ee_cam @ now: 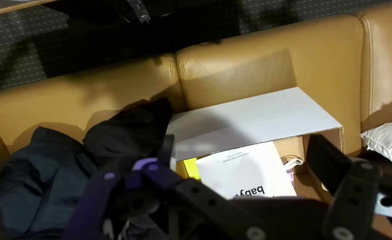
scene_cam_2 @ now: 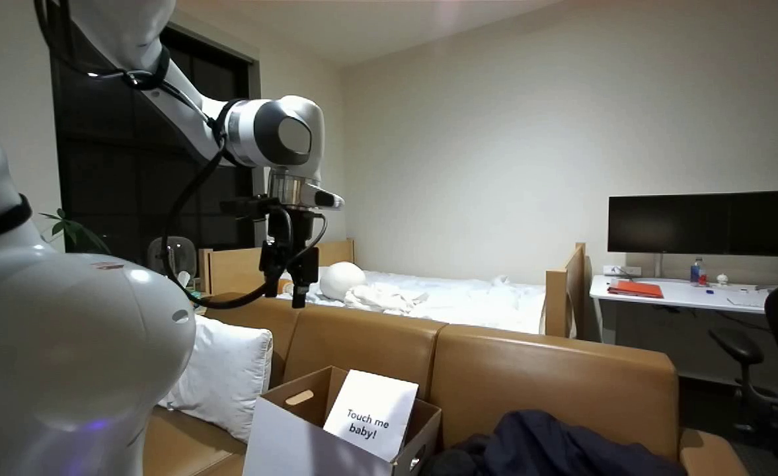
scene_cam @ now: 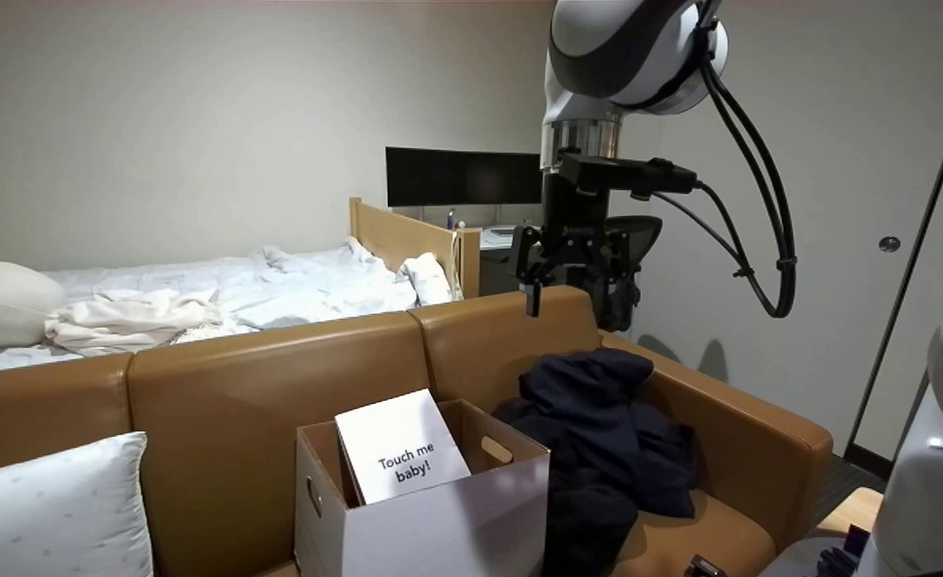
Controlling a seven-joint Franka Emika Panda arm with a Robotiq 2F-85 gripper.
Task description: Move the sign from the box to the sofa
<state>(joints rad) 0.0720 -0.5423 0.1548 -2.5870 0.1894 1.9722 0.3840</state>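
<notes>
The sign [scene_cam: 395, 441] is a white card reading "Touch me baby!". It leans tilted inside the box [scene_cam: 447, 537], its upper part above the rim; it also shows in an exterior view [scene_cam_2: 374, 410]. The box, with whitish walls and a tan inside, stands on the tan-brown sofa [scene_cam: 279, 377]. My gripper [scene_cam: 576, 306] is open and empty, pointing down, well above the sofa and apart from the sign. In the wrist view the sign [ee_cam: 239, 170] and box [ee_cam: 265, 110] lie below, between the spread fingers [ee_cam: 244, 150]; the gripper body hides part of the sign.
Dark clothing [scene_cam: 607, 433] lies on the sofa beside the box. A white pillow [scene_cam_2: 230, 370] is on the box's other side. A yellow item [ee_cam: 192, 166] lies inside the box. The sofa backrest stands behind the box, with a bed [scene_cam: 239, 288] beyond it.
</notes>
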